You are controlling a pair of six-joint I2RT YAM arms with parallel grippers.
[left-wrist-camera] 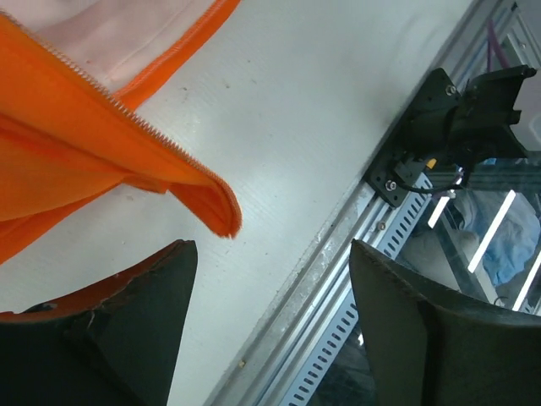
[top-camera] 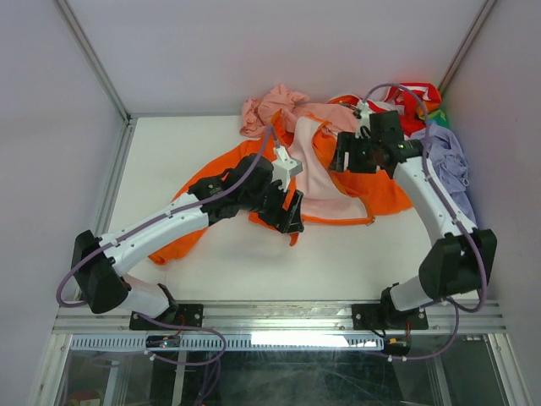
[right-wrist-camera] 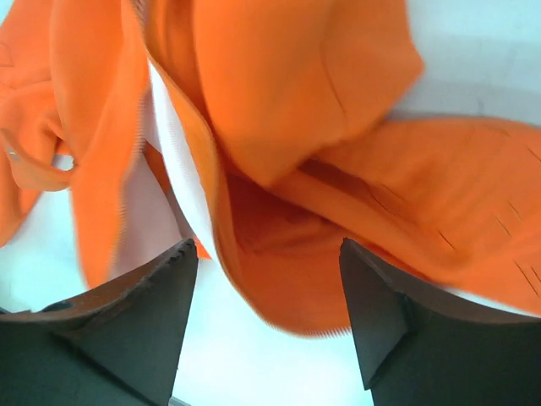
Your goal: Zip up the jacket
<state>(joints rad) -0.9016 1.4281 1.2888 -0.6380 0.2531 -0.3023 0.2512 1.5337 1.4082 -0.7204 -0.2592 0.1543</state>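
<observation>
Jacket (top-camera: 385, 193) lies spread on the table (top-camera: 254, 262), past the table's middle toward its far right corner; front open, pale lining (top-camera: 319, 182) facing up; one orange sleeve (top-camera: 182, 241) trails toward the table's near left side; the two front edges lie apart, zipper not joined.

Left gripper (top-camera: 287, 216) sits high over the table's middle, at the jacket's near hem; its fingers (left-wrist-camera: 144, 321) stand spread, holding nothing; in the wrist view the gap between them shows bare table and the metal rail (left-wrist-camera: 338, 296) along the table's near edge; a hem corner carrying a run of zipper teeth (left-wrist-camera: 127, 114) hangs just above that gap; a strip of orange cloth lies along the top of one finger, touching or not cannot be told.

Right gripper (top-camera: 351, 156) hangs over the table's far right part, above the jacket's front panel; its fingers (right-wrist-camera: 380, 321) stand apart, nothing clamped; folded orange fabric, blurred, shows just beyond the tips.

Pale pink garment (top-camera: 270, 106) bunched at the table's far edge, touching the jacket; lilac garment (top-camera: 452, 161) along the table's right edge; red cloth (top-camera: 418, 95) in the table's far right corner.
</observation>
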